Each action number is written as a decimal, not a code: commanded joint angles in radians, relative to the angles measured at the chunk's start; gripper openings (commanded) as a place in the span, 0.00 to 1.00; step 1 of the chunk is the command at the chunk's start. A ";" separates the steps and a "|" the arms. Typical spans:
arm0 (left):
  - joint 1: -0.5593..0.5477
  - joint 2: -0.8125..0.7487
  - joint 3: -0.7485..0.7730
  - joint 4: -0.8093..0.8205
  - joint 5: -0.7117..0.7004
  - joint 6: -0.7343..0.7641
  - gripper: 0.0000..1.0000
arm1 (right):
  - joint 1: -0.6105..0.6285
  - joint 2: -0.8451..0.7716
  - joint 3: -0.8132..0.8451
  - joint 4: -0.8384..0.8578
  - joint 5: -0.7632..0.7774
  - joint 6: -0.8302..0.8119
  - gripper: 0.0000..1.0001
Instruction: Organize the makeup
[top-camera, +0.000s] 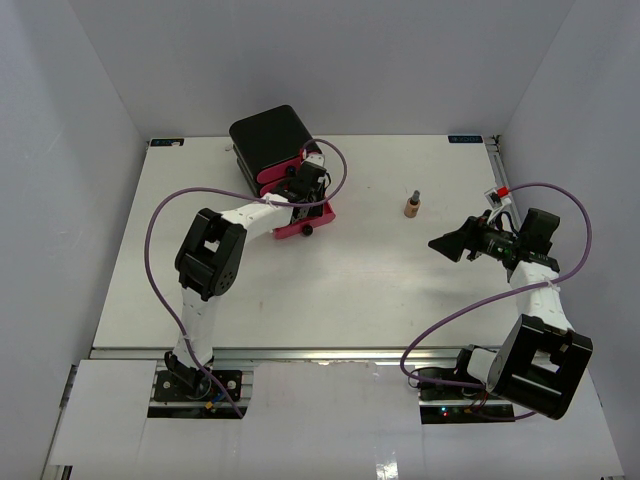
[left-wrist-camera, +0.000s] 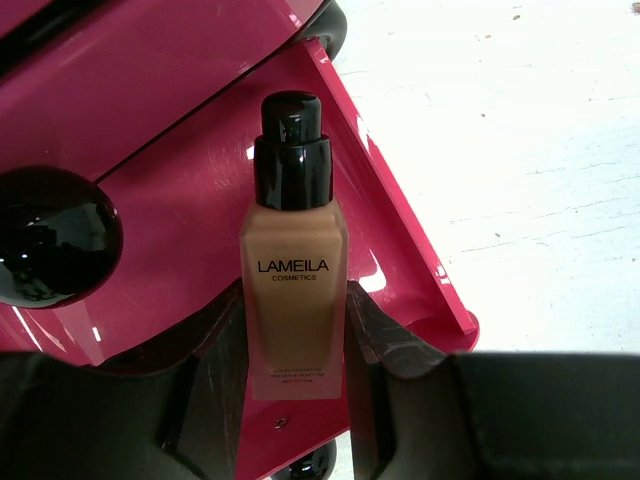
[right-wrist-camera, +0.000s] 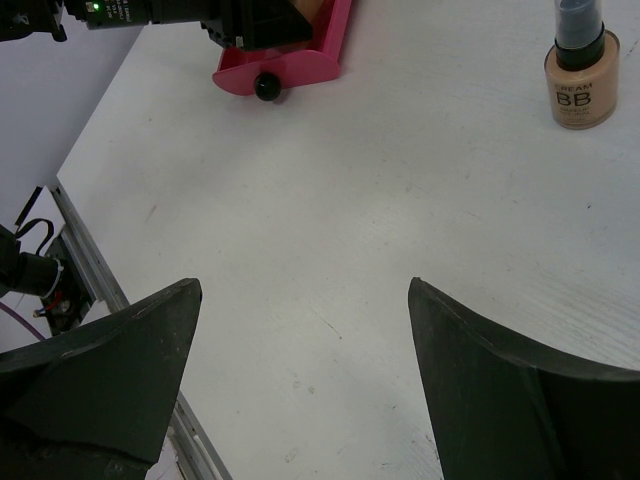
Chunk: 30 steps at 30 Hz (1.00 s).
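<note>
My L claw (left-wrist-camera: 295, 335) grips foundation bottle (left-wrist-camera: 294, 250); lower flat inside pink drawer (left-wrist-camera: 190, 190), clear of walls, then release. R claw (right-wrist-camera: 302, 290) wide open, empty.

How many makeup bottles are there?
2. A tan bottle in the left gripper over the pink drawer; a BB cream bottle standing on the table. More may be hidden.

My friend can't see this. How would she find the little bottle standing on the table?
Start at the black box with pink drawers at the back of the white table. To its right, a small tan bottle stands upright, alone. It reads BB and nothing holds it, unlike the LAMEILA bottle pinched in the left gripper.
</note>
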 joint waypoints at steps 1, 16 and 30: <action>0.015 -0.034 0.051 0.023 -0.037 -0.025 0.33 | -0.009 -0.006 0.022 -0.002 -0.017 -0.003 0.90; 0.015 -0.056 0.054 0.021 -0.007 -0.019 0.57 | -0.011 -0.006 0.020 -0.002 -0.016 -0.004 0.90; 0.008 -0.134 0.050 0.040 0.050 0.027 0.64 | -0.014 -0.007 0.019 -0.004 -0.019 -0.021 0.90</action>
